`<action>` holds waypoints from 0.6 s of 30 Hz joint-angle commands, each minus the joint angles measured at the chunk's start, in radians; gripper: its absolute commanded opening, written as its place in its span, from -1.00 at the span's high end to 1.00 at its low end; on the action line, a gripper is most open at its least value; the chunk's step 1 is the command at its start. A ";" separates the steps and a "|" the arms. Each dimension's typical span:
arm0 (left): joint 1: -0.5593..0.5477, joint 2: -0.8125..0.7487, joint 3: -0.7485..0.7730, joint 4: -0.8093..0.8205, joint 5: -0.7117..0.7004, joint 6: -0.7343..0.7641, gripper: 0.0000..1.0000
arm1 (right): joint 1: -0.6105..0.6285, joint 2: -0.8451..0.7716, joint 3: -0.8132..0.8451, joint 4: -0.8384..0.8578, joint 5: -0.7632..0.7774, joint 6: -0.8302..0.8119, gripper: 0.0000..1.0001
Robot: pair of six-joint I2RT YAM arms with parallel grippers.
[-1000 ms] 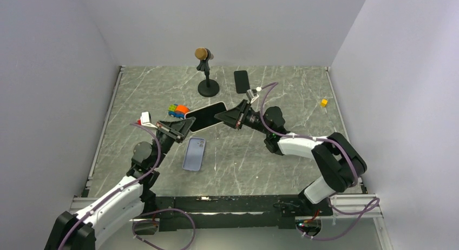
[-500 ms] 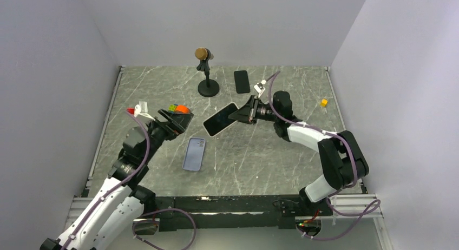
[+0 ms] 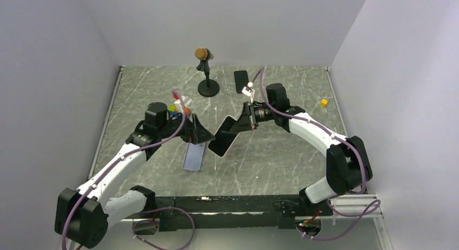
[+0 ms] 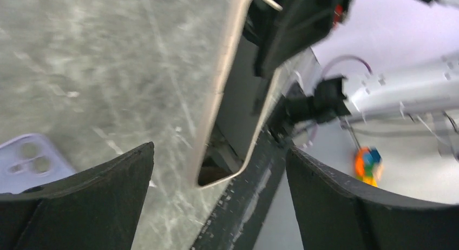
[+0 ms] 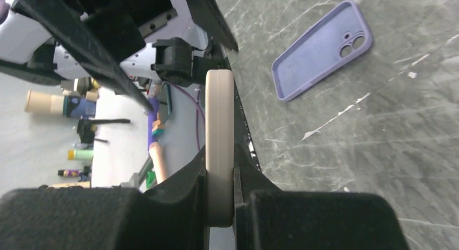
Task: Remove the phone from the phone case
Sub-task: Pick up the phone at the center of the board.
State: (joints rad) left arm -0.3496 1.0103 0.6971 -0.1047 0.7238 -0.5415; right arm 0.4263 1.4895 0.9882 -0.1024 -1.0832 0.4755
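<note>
The phone [image 3: 223, 137], dark screen with a pale beige rim, hangs tilted well above the table's middle. My right gripper [image 3: 241, 122] is shut on its upper end. In the right wrist view the phone's edge [image 5: 219, 147] sits clamped between the fingers of that gripper [image 5: 220, 174]. The empty lavender phone case [image 3: 194, 155] lies flat on the table, inside up, left of the phone, and shows in the right wrist view too [image 5: 322, 50]. My left gripper [image 3: 203, 135] is open beside the phone's lower end, holding nothing. Between its fingers [image 4: 219, 152] I see the phone [image 4: 238, 87], and the case [image 4: 27, 160] is at the left.
A microphone stand [image 3: 205, 71] rises at the back centre. A second black phone [image 3: 241, 81] lies flat to its right. A small yellow cube [image 3: 323, 103] sits at far right. A colourful toy [image 3: 181, 105] is behind my left wrist.
My left gripper let go of the phone's end, opened, and swung right over the case. My right gripper carried the phone down and toward the table's middle, tilting it steeper.
</note>
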 commanded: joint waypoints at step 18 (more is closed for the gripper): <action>-0.163 0.009 -0.019 0.346 0.163 -0.127 1.00 | 0.058 -0.064 -0.015 0.344 -0.011 0.319 0.21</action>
State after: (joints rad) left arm -0.4938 1.0973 0.7200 0.0196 0.9504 -0.5716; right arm 0.4702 1.4536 0.9920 0.0273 -1.2255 0.5678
